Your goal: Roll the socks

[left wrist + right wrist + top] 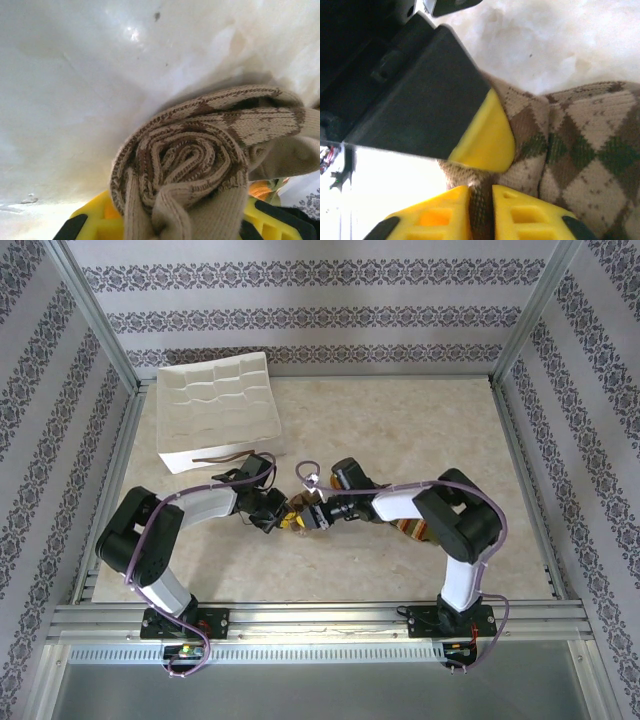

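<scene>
argyle sock (190, 160): soft ribbed knit, tan with brown diamonds, wound into a tight roll. the left wrist view looks at its end, where the layers coil in a clear spiral. it sits at the middle of the pale, mottled, stone-like table (400, 430), between the two tools. left gripper (175, 227): clenched on the roll, with knit bulging between its yellow plastic pads (92, 222), whose outer ends are cut off by the frame edge. right gripper (481, 212): its blocky yellow fingers stand almost together, pinching a thin fold of the same sock. in that view the diamonds also read green (580, 150). a black wedge-shaped finger with a rounded yellow tip (482, 135) presses on the fabric from the other side. from overhead both grippers (283, 518) (313, 515) meet tip to tip and the sock is nearly covered by them. striped knit (409, 530) shows under the right forearm, and its orange end shows beside the right gripper. white ribbed tray (180, 455) sits at the far left, well apart.
</scene>
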Available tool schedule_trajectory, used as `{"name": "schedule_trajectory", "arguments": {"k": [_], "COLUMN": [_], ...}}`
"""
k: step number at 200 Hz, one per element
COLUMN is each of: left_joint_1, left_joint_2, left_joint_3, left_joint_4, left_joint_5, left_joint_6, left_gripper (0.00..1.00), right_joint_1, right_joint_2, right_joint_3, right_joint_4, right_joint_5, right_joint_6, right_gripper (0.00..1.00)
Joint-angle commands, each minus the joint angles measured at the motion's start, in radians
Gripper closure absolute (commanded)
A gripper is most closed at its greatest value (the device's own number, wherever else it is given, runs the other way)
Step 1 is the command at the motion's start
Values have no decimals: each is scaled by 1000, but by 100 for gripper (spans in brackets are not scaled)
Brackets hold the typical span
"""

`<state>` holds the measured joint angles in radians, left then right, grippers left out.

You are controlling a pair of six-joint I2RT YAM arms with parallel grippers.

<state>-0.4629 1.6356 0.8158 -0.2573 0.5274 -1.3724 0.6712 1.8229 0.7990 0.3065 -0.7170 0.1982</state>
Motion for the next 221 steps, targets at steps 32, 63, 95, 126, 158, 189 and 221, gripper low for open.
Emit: {"name": "schedule_trajectory", "arguments": {"k": [32,63,95,126,158,189,221], "left_joint_1": [-11,-10,-11,-10,-10,-10,3], "left_joint_2": [-139,-142,-113,-88,-86,-108,-180], "left_joint_3": [-111,-78,-58,-38,-29,-21,-14], "left_joint_4": [-309,-377,-382,-376,-374,-369,-347], "left_joint_5": [-87,-83,-83,-73,-71,-66,-71], "left_joint_6": [-63,-42,-38,-33,-34,-29,-33], "left_gripper": [100,100,100,100,100,91,47], "right_joint_1": [291,494,575,597,595,569,488], "right_joint_2": [-339,-301,-190,-108,-48,-34,-58], "right_joint_3": [-240,-200,-107,-44,-1,-9,-42], "right_joint_4": [69,58,61,49,6,-36,-111], "right_joint_5": [618,893,1040,1084,1111,1091,912], "right_joint_6": [-367,-491,-535,-572,-567,-487,-348], "right_gripper": [49,45,44,46,59,94,100]}}
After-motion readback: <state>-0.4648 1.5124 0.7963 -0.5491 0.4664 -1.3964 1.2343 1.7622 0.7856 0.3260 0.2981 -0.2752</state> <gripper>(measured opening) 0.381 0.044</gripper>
